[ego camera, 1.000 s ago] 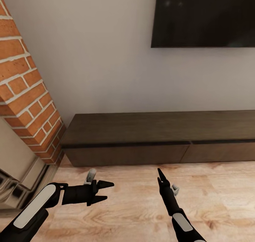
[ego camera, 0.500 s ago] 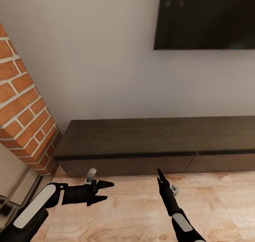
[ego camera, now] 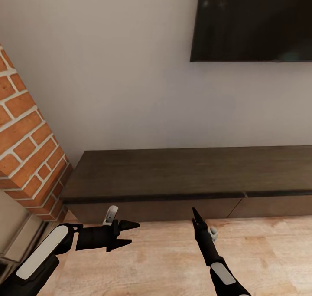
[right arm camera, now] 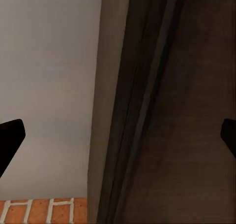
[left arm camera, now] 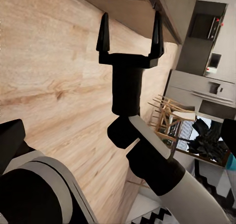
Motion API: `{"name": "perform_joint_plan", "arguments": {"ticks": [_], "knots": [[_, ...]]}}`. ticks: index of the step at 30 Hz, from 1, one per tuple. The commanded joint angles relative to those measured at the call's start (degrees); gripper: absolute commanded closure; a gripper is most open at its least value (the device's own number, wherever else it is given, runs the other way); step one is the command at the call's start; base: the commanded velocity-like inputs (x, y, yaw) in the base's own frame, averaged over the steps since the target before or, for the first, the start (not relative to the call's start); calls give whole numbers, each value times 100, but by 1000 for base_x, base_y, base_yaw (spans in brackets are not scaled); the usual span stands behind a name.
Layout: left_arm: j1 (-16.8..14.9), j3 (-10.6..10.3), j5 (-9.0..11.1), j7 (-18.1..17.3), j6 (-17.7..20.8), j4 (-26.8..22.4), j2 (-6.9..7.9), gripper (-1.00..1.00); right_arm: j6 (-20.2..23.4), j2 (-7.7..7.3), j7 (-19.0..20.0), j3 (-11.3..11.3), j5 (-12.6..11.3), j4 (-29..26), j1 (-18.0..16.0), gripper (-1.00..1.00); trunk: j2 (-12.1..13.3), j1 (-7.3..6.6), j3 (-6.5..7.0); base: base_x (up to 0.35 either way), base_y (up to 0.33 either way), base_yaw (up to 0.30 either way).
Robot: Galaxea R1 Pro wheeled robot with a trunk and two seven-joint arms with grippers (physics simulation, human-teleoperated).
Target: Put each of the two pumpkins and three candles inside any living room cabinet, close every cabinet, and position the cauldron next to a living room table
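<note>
The cabinet (ego camera: 190,174) is a long, low dark-brown unit against the wall straight ahead, with its drawer fronts shut. My left gripper (ego camera: 132,233) hovers over the wooden floor just in front of it, open and empty, pointing right. My right gripper (ego camera: 196,213) points at the cabinet front; in the left wrist view the right gripper (left arm camera: 131,32) has its two fingers spread with nothing between them. The right wrist view looks close at the cabinet (right arm camera: 162,111) edge and the wall. The pumpkins, candles, cauldron and table are out of view.
A red brick fireplace column (ego camera: 26,148) stands at the left, beside the cabinet's end. A dark TV (ego camera: 255,22) hangs on the wall above. Light wooden floor (ego camera: 164,261) lies under both arms. A fridge (left arm camera: 206,91) and wooden chairs (left arm camera: 169,111) show far off in the left wrist view.
The whole view has shifted: the brick column slid left and the cabinet sits lower and nearer in the picture, so the camera moved. Both arms hold the same pose.
</note>
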Motion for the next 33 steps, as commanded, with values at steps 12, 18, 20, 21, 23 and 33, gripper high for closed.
{"name": "perform_joint_plan", "arguments": {"ticks": [12,18,20,21,23,33], "knots": [[-4,-6,66,-72,3,-4,4,-100,0,0,19,1,-39,31,-3,-100,-485,263,-220,0,0,0],[-4,-1,64,-76,0,-4,4,-100,-2,7,13,1,-39,34,-3,-100,-725,395,-328,0,0,0],[-4,0,64,-76,0,-4,4,-100,-6,8,12,1,-39,32,-3,-100,-805,439,-364,0,0,0],[-4,0,64,-76,0,-4,4,-100,-7,7,12,1,-39,32,-3,-100,-846,461,-382,0,0,0],[-4,-3,64,-76,0,-4,4,-100,-11,8,16,1,-39,31,-3,-100,-926,505,-418,0,0,0],[-4,-10,64,-76,0,-4,4,-100,-9,7,27,10,-47,31,-3,-100,-1086,593,-490,0,0,0]]}}
